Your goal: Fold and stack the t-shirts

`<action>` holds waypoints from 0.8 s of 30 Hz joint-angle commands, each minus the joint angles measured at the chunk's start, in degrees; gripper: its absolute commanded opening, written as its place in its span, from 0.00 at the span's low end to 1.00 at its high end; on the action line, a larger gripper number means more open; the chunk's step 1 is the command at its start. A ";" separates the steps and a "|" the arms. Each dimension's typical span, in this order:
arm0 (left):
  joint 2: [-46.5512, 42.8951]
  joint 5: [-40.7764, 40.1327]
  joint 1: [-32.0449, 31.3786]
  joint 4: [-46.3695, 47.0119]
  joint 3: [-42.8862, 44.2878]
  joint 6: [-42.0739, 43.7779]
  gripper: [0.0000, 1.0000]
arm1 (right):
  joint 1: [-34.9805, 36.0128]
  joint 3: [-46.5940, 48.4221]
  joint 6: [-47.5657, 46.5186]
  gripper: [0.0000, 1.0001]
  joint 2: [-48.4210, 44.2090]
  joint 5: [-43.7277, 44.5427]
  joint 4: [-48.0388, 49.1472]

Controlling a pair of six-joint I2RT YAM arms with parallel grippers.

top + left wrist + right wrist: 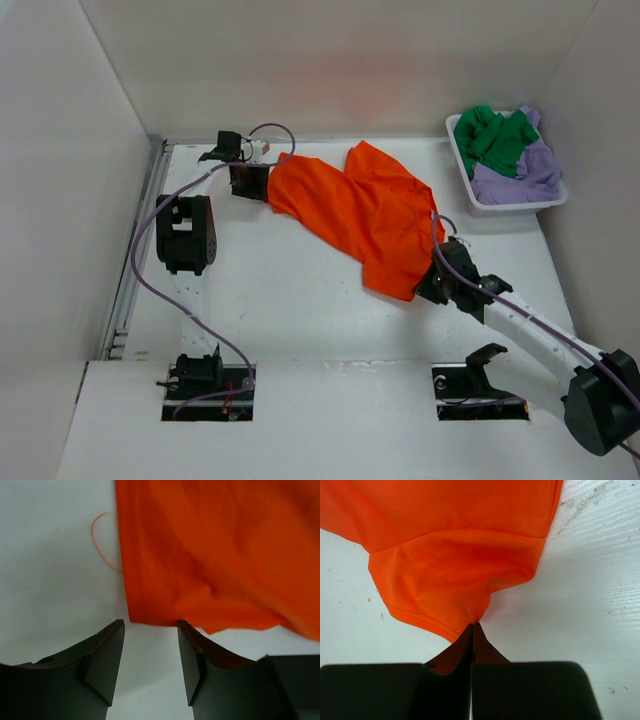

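Observation:
The orange t-shirt point(370, 210) lies spread and rumpled across the middle of the white table, running from far left to near right. My left gripper point(250, 181) sits at its far-left corner. In the left wrist view that gripper point(150, 626) is open and empty, with the shirt's hemmed corner point(150, 580) lying just beyond the fingertips. My right gripper point(437, 281) is at the shirt's near-right end; in the right wrist view it point(472, 626) is shut on a pinch of the orange cloth point(455, 565). The green t-shirt point(495, 140) and the lavender t-shirt point(530, 170) lie bunched in the basket.
The white basket point(505, 208) stands at the far right corner by the wall. White walls close in the table on three sides, and a metal rail point(130, 270) runs along its left edge. A loose orange thread point(97, 535) curls on the table beside the hem.

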 commanded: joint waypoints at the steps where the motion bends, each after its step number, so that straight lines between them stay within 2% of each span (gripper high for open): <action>1: 1.79 3.51 0.76 3.91 4.06 -8.77 0.46 | -0.44 1.52 -0.17 0.00 0.20 0.00 0.30; 10: 5.49 4.13 0.50 3.66 5.29 -12.74 0.46 | -0.27 3.02 0.10 0.00 1.86 0.00 -0.41; 13: 6.19 4.39 -0.55 1.30 6.08 -12.04 0.38 | -0.18 3.90 -0.25 0.00 2.31 0.00 -0.85; 19: 6.46 5.27 -1.26 0.14 6.78 -12.74 0.01 | -1.14 4.07 -0.78 0.00 2.31 0.17 -0.50; 24: 1.20 4.40 -1.09 4.09 7.14 -14.15 0.00 | -4.04 7.31 -4.11 0.00 6.25 0.00 2.22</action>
